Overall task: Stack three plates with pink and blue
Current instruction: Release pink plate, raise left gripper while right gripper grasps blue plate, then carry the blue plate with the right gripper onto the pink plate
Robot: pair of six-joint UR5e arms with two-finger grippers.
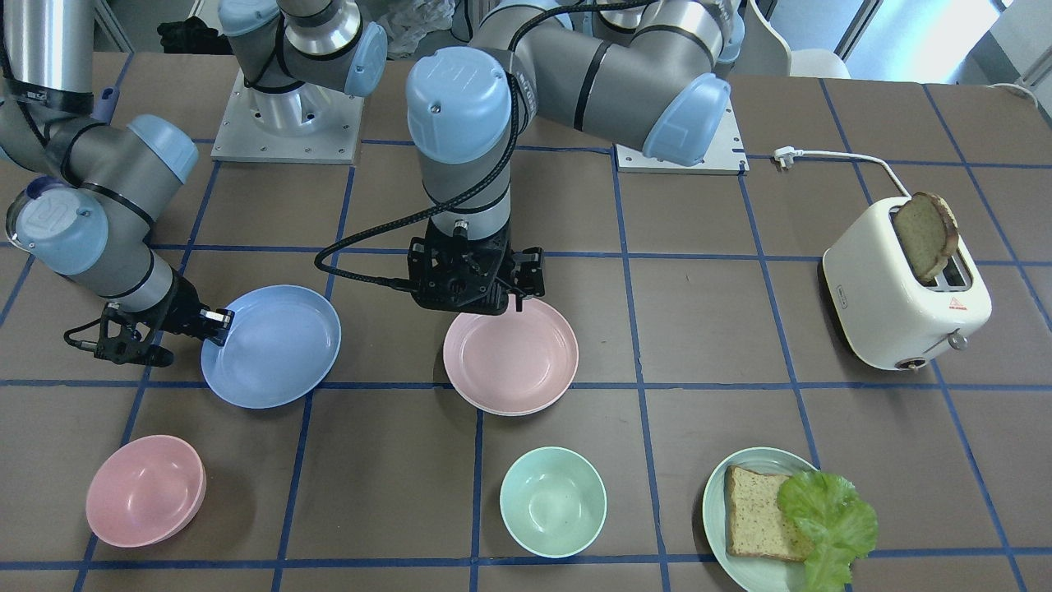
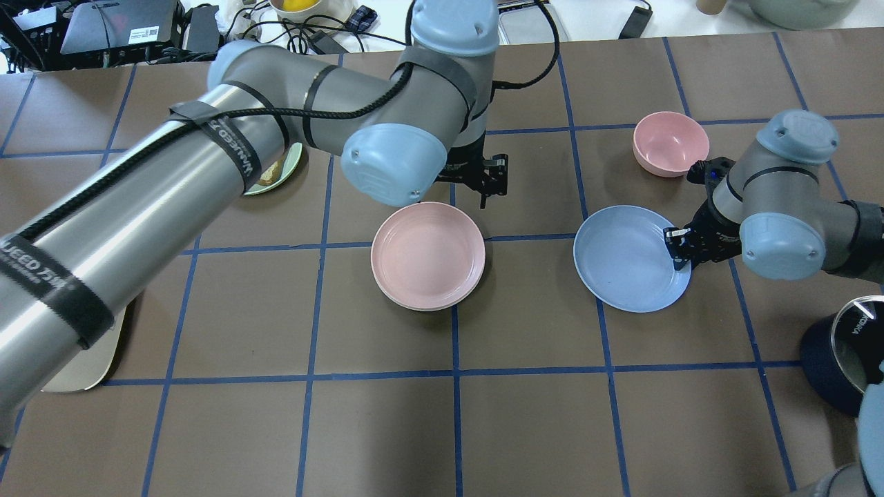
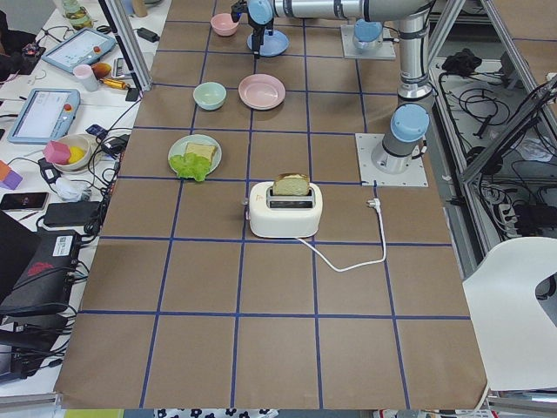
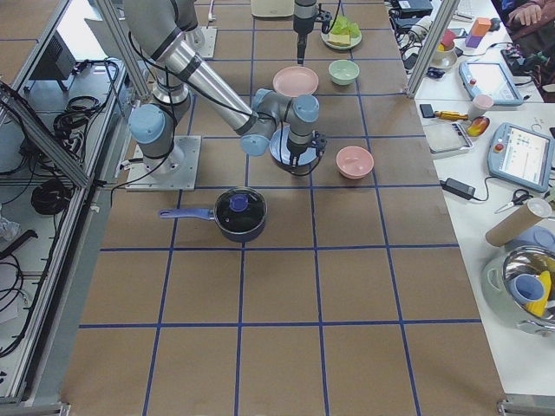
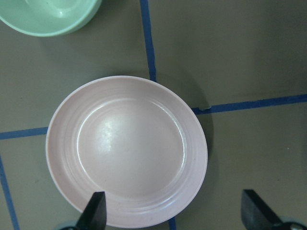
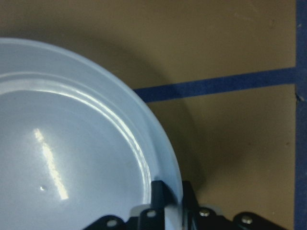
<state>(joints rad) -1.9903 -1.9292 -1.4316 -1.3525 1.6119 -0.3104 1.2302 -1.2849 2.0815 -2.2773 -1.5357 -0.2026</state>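
Observation:
The pale pink plate [image 1: 509,355] lies at the table's middle and also shows in the overhead view [image 2: 428,255]. A second rim shows under its edge, and I cannot tell its colour. No cream-white plate shows on its own. My left gripper [image 1: 481,300] hangs above the pink plate's robot-side rim, open and empty, with both fingertips [image 5: 96,213] wide apart in the left wrist view. The light blue plate [image 1: 271,345] lies to the robot's right of the pink plate [image 2: 630,259]. My right gripper [image 1: 215,322] is closing on the blue plate's rim [image 6: 168,191].
A pink bowl [image 1: 144,491] and a mint-green bowl [image 1: 552,501] stand on the operators' side. A mint-green plate [image 1: 719,493] holds bread and lettuce. A toaster [image 1: 904,296] with bread stands towards the robot's left end. A dark pot [image 2: 846,352] stands near the right arm.

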